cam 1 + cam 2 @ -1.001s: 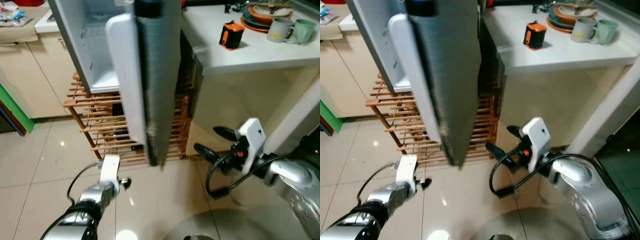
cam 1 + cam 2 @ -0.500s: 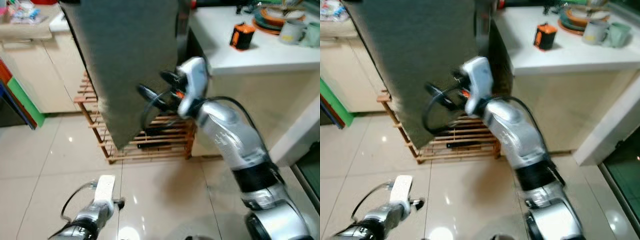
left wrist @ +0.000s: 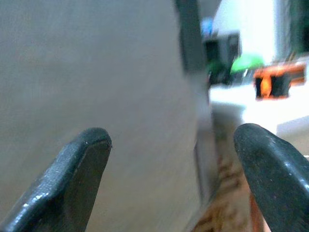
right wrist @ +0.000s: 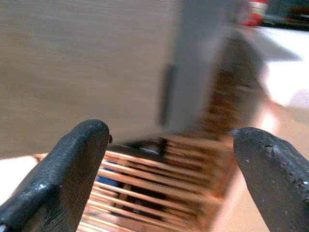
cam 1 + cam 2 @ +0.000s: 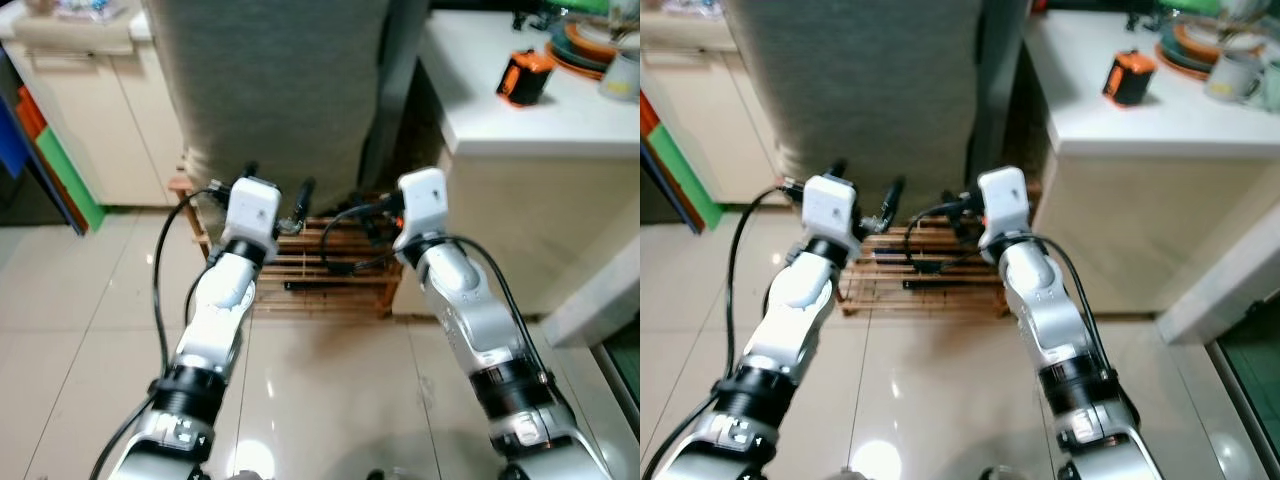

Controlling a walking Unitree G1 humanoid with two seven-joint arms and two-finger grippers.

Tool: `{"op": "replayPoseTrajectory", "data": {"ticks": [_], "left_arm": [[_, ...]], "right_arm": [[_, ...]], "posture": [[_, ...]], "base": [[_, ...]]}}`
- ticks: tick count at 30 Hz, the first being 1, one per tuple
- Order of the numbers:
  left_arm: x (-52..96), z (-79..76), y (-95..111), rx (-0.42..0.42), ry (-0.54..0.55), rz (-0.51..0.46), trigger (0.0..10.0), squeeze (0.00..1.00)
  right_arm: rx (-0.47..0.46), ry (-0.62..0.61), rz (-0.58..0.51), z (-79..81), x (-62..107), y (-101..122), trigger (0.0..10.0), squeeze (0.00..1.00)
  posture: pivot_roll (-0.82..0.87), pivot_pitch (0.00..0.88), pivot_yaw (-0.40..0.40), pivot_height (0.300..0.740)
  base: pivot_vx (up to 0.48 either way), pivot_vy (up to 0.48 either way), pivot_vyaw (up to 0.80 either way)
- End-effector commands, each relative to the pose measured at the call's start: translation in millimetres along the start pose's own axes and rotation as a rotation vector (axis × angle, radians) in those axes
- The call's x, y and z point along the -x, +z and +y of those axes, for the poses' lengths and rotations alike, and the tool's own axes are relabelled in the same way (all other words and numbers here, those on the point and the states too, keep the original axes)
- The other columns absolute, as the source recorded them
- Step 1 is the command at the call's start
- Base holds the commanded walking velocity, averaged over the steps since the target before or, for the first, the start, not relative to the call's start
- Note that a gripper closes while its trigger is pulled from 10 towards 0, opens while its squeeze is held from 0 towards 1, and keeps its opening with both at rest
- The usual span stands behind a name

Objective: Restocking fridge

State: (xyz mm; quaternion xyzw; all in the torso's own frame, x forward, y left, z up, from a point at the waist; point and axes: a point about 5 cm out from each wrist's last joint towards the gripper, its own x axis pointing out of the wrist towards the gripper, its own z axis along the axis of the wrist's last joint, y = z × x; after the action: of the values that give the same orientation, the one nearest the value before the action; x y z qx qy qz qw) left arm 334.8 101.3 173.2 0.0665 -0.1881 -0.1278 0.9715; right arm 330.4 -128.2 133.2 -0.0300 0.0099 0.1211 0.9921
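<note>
Fridge door (image 5: 275,90) fronts both arms as a broad grey textured slab, seemingly swung to or nearly so, with a darker strip along its right edge; judged late in the restocking, since nothing rides in either gripper and no groceries wait within reach; possibly only a last press on the door left, though whether it sits fully sealed cannot be told. Left gripper (image 5: 276,188) raised just before the door's lower edge, fingers spread wide and empty; right gripper (image 4: 171,169) likewise parted and bare, aimed at the door's lower right corner above the wooden slatted rack (image 5: 330,270). Fridge interior hidden behind the door, so what got stocked cannot be checked; door top cropped by the frame; contact between fingertips and door unclear. Rack contents dim, a few dark shapes between the slats, not identifiable. White counter (image 5: 540,110) to the right bears an orange-and-black object (image 5: 523,77), too small to name, plus stacked plates (image 5: 590,45) and a mug (image 5: 622,75) cut by the edge; both wrist views blurred.
</note>
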Motion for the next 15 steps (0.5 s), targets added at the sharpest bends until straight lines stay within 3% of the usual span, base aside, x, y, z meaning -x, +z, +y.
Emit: {"op": "replayPoseTrajectory", "data": {"ticks": [1,5,6,8,15], "left_arm": [[-10.7,11.2,9,0.014,0.062,-0.023,10.0,0.0],[-19.9,18.7,12,0.042,0.093,-0.007,10.0,0.0],[-20.9,28.7,11,0.058,0.14,0.027,10.0,0.0],[-20.7,33.6,9,0.081,0.167,0.048,10.0,0.0],[-15.5,29.6,3,0.094,0.171,0.087,10.0,0.0]], "right_arm": [[-0.001,-0.048,-0.047,-10.4,2.9,9,10.0,0.0],[-0.012,-0.091,-0.051,-19.6,7.4,8,10.0,0.0],[-0.017,-0.111,-0.07,-22.9,10.6,10,10.0,0.0],[-0.012,-0.113,-0.077,-23.2,11.9,11,10.0,0.0],[-0.019,-0.107,-0.06,-18.6,9.0,6,10.0,0.0]], "posture": [[-0.14,0.0,0.051,0.74],[-0.15,0.0,0.05,0.74],[-0.15,0.0,0.044,0.74],[-0.15,0.0,0.043,0.74],[-0.13,0.0,0.034,0.74]], "base": [[0.311,0.364,0.0],[0.311,0.368,0.0],[0.277,0.394,0.0],[0.274,0.394,0.0],[0.28,0.391,0.0]]}}
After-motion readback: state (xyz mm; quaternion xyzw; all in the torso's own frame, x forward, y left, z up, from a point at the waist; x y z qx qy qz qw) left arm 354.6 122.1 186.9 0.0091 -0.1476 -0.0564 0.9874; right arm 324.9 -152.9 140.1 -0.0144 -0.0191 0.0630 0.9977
